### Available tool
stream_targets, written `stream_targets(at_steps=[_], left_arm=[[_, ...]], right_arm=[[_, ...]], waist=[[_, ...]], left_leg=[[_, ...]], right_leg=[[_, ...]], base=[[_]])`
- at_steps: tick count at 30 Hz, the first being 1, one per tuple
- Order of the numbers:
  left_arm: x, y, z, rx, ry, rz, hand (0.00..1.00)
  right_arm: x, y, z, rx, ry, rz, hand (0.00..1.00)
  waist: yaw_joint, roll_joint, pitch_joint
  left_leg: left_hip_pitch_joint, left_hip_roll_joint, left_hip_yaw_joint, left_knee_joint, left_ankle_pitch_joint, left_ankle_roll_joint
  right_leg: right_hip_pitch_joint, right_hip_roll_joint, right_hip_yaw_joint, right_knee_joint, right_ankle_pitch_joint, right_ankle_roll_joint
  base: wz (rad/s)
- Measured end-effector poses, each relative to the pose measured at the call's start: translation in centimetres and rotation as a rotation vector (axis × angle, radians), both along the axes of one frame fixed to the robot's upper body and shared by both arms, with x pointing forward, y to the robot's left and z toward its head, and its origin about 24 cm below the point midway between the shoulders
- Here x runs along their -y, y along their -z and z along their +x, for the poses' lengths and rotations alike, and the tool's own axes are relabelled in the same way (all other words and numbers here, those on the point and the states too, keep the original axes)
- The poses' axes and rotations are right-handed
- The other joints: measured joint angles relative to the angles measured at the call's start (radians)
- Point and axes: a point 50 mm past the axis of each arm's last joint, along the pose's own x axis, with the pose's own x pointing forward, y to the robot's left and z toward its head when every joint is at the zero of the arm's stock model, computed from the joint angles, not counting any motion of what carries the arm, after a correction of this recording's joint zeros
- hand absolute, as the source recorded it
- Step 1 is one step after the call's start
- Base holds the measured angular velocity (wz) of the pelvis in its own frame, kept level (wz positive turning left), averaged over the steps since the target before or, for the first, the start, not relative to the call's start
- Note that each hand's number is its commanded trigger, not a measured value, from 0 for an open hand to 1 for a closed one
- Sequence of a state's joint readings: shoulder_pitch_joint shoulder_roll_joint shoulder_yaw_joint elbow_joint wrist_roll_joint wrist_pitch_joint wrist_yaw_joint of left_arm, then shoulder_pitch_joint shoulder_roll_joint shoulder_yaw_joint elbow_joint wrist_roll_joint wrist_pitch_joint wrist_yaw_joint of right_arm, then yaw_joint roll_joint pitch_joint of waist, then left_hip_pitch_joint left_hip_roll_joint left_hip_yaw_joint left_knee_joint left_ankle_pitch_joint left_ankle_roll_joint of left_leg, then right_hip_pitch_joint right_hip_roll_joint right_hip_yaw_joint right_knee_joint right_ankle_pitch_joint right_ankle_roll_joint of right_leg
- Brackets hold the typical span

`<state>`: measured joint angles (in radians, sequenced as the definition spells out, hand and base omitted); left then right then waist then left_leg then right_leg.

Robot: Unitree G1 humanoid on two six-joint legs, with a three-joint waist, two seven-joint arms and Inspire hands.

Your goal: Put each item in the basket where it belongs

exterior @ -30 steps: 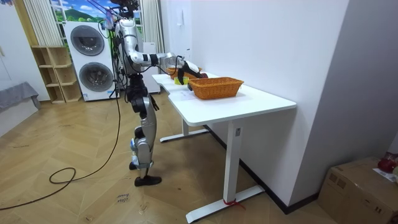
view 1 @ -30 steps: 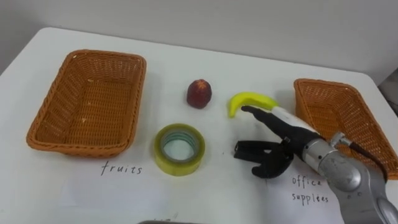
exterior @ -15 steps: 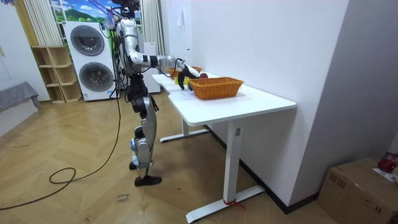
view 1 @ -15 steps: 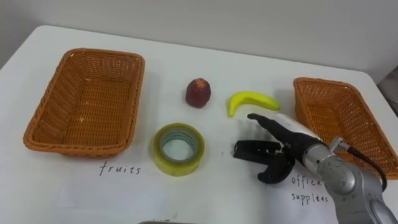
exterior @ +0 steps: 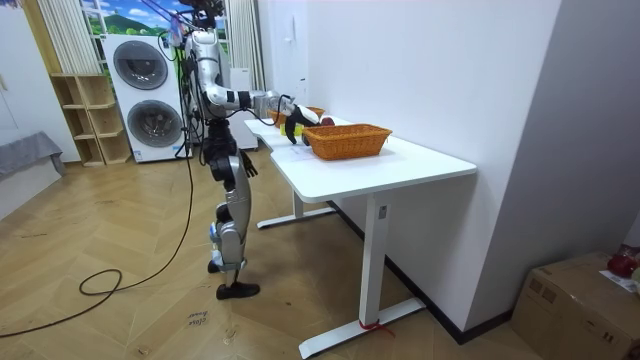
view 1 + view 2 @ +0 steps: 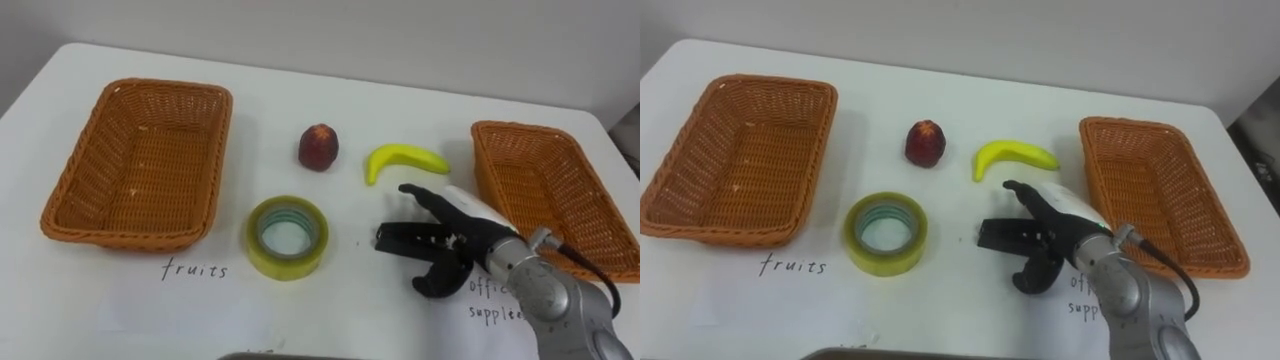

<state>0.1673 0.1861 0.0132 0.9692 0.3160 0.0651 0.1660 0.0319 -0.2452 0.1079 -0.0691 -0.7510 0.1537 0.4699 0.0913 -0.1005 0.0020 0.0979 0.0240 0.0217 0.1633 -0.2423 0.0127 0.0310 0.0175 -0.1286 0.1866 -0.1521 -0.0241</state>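
Across the white table (image 6: 420, 110) I have a middle strip to work in, hemmed by two wicker baskets: the left basket (image 6: 215, 150) sits close to the table's left edge and the right basket (image 6: 520, 132) runs close to its right edge. The far edge meets a plain wall, and along the near edge I get open white surface, with handwriting in front of each basket. My right hand (image 6: 462, 240) is over that strip, just inside the right basket and apart from it. Its fingers (image 6: 400, 238) are spread and loosely bent, pointing left, and they hold nothing. The banana (image 6: 405, 160) lies just beyond the fingers without touching them, and the red fruit (image 6: 319, 148) sits a little further left, apart from the banana. The roll of yellow tape (image 6: 288, 238) lies flat between the hand and the left basket, right on the straight line across to that side. All three things, and a black stapler between my right hand's fingers and thumb, rest on the table top, outside the baskets. From the room view I see the robot standing upright at the table's long side, right arm out over the top, with open wood floor behind it and two stacked washing machines (image 5: 148, 90) and a shelf (image 5: 85, 120) beyond
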Motion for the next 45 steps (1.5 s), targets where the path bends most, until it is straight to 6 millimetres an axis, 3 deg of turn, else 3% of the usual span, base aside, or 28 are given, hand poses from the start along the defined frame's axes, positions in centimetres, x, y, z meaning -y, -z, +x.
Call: stream_targets(at_steps=[14,28,44,45], left_arm=[[0.0,-0.2,0.3,0.022,0.005,0.022,0.00],[-0.1,-0.2,0.3,0.013,0.006,0.023,0.00],[-0.2,-0.2,0.0,-0.004,-0.002,0.079,0.00],[-0.2,-0.2,0.0,-0.003,-0.004,0.085,0.00]], right_arm=[[-0.6,0.4,-0.2,-0.012,-0.023,-0.031,0.00],[-0.5,1.0,-0.4,-0.077,-0.023,-0.031,0.00],[-0.2,2.0,-0.5,-0.155,-0.001,0.001,0.00],[-0.3,2.1,-0.5,-0.157,-0.002,0.000,0.09]], waist=[[0.000,0.001,-0.0003],[0.000,-0.018,-0.0021],[-0.001,-0.022,-0.0015],[-0.001,-0.024,-0.0016]], left_leg=[[0.001,0.000,-0.001,0.003,0.001,0.000],[0.001,0.000,0.000,0.004,0.002,-0.001],[0.002,0.000,-0.003,0.007,0.006,-0.004],[0.001,0.000,-0.003,0.007,0.006,-0.004]], right_leg=[[0.002,0.001,-0.002,-0.001,0.007,-0.001],[0.002,0.001,-0.001,-0.001,0.008,-0.002],[0.003,-0.001,-0.011,-0.001,0.012,-0.005],[0.004,-0.001,-0.011,-0.003,0.012,-0.005]], base=[[0.00],[0.00],[0.00],[0.00]])
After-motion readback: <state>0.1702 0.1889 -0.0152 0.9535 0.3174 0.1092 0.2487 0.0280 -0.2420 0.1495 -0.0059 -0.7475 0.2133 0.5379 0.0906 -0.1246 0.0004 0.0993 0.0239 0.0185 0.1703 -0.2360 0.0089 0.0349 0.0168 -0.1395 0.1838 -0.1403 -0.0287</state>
